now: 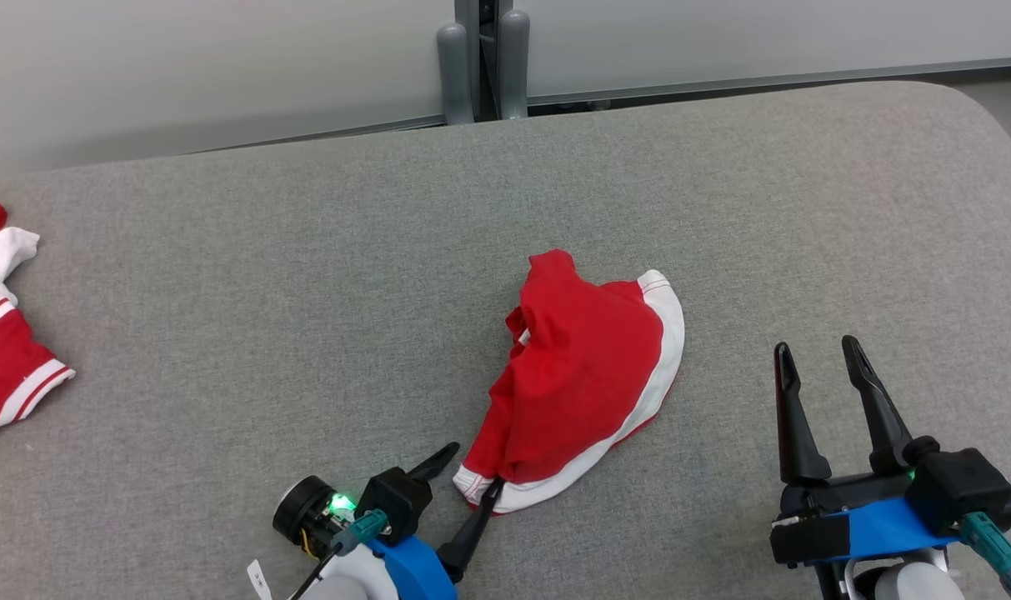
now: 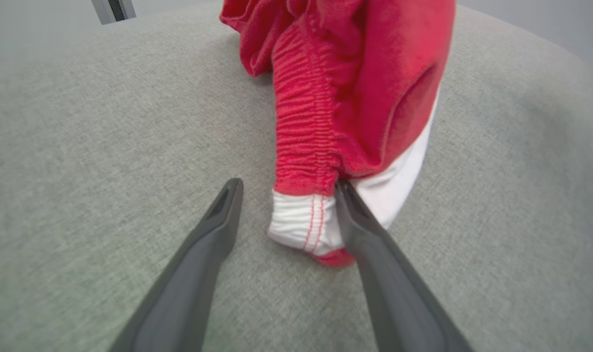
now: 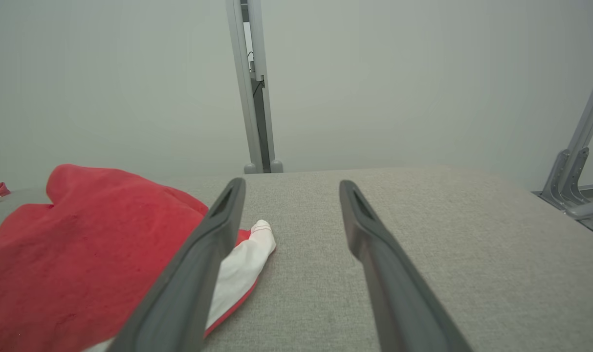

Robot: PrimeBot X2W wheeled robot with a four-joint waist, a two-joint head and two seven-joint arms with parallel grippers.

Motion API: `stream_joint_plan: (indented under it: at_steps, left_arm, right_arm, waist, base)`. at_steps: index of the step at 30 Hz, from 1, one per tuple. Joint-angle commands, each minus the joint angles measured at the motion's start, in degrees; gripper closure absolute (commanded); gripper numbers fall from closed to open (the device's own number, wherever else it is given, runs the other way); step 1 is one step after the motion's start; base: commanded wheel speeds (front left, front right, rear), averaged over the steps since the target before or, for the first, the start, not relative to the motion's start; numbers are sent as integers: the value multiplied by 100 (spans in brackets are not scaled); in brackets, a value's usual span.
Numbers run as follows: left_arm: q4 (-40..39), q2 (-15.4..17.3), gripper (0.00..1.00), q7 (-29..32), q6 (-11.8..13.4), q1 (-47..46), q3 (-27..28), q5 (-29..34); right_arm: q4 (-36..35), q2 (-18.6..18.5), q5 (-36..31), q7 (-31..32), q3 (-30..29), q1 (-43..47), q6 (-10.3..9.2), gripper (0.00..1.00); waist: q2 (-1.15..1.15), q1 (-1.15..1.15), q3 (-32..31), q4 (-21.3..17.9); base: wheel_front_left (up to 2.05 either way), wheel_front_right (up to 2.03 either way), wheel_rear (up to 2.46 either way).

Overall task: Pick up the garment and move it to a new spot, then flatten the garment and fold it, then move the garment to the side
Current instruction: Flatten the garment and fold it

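The garment (image 1: 588,375) is red with a white band along its edge and lies crumpled in the middle of the grey padded table (image 1: 305,275). My left gripper (image 1: 474,468) is at the garment's near corner, open. In the left wrist view its fingers straddle the white-hemmed corner (image 2: 303,222) of the garment (image 2: 374,73), and the right finger touches the fabric. My right gripper (image 1: 816,346) stands open to the right of the garment, apart from it, with nothing between its fingers. In the right wrist view the garment (image 3: 81,234) lies left of that gripper (image 3: 291,183).
Another red and white piece of clothing (image 1: 1,350) lies at the table's left edge. A grey post (image 1: 480,58) stands behind the far edge, against a pale wall. The table's far right corner (image 1: 972,125) is rounded.
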Motion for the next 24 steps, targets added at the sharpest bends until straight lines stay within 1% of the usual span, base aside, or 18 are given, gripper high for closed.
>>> stream_joint_plan:
  at_steps: [1,3,4,5,6,7,10,14,18,24]
  left_arm:
    - [101,6,0,-19,-21,-109,-75,-49]
    - [204,-21,0,-18,-21,-185,-153,-121]
    - [246,-31,17,-18,-21,-195,-195,-163]
    - [246,-31,17,-18,-21,-195,-195,-163]
    - [251,-28,80,-18,-19,-225,-218,-191]
    - [245,-19,100,-18,-15,-244,-244,-222]
    - [171,-6,100,-18,-15,-259,-280,-328]
    - [-56,-18,100,-19,-14,-139,-93,-448]
    - [-408,70,100,-19,20,195,309,-494]
    - [-795,374,100,-20,212,828,903,-613]
  right_arm:
    - [-8,-14,26,-1,15,-84,0,0]
    - [-8,-14,33,-1,22,-96,1,0]
    - [-14,-14,36,-1,12,-98,0,0]
    - [-14,-14,36,-1,12,-98,0,0]
    - [-22,-13,34,-1,-1,-101,1,0]
    - [-27,-13,31,-1,-11,-99,1,0]
    - [-26,-13,37,-1,-58,-63,1,0]
    - [16,-13,66,-1,-72,-4,1,0]
    - [41,-13,59,-1,-89,89,1,0]
    - [92,-14,20,-1,-134,205,1,0]
  waist:
    - [0,-1,29,-28]
    - [0,-1,44,-51]
    - [0,-1,47,-58]
    - [0,-1,47,-58]
    - [0,-1,52,-59]
    - [0,-1,51,-56]
    - [0,-1,33,-2]
    - [0,-1,-66,136]
    - [0,-1,-210,322]
    - [0,-1,-377,634]
  base:
    - [0,0,0]
    - [0,0,0]
    - [0,0,0]
    - [0,0,0]
    - [0,0,0]
    - [0,0,0]
    - [0,0,0]
    - [0,0,0]
    - [0,0,0]
    - [0,0,0]
